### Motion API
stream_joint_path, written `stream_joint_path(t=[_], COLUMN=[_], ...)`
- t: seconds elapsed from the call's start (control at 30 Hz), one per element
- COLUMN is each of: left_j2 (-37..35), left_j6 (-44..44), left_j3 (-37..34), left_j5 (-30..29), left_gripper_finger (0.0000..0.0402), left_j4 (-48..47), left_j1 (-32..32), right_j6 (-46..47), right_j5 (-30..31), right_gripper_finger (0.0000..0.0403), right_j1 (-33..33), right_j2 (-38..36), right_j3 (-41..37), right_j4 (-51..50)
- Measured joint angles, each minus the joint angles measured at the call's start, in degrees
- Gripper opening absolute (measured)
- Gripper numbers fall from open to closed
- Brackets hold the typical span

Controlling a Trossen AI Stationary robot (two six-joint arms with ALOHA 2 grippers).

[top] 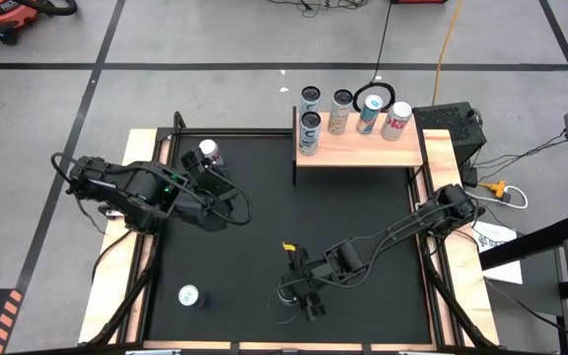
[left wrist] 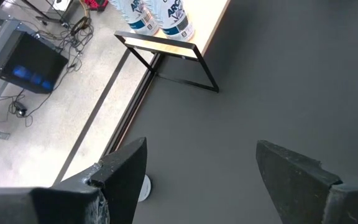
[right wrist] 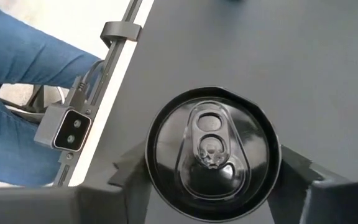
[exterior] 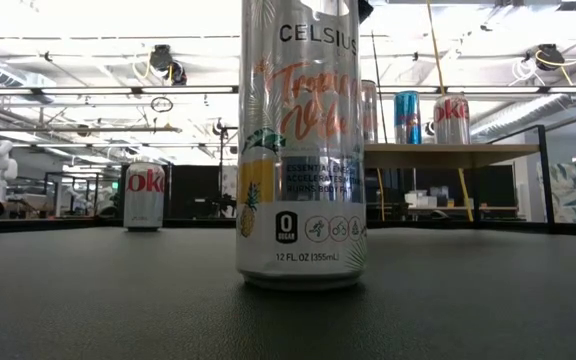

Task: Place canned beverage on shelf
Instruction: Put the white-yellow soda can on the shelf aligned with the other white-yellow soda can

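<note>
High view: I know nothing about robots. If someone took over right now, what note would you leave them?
Left tool: open, empty, above the black mat beside the far-left can.
Right tool: at the black-topped can, which stands on the mat near its front edge, not lifted.
Done: several cans stand on the shelf.
Left: get the black-topped can onto the shelf. The far-left can and the front-left can also wait on the mat.
</note>
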Motion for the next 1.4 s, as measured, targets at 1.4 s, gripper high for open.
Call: stream_joint_path(t=[1.4], left_j2=[0.0], left_j6=[0.1], left_j3=[0.0], left_j5=[2.9], left_gripper_finger=[0.0297], left_j4=[0.1], left_j1=[0.0], right_j6=[4.6], right_j5=[21.9], right_gripper_finger=[0.0209], right_j1=[-23.0], right_j2=[-35.1], right_j3=[-0.1], right_j4=[-34.0])
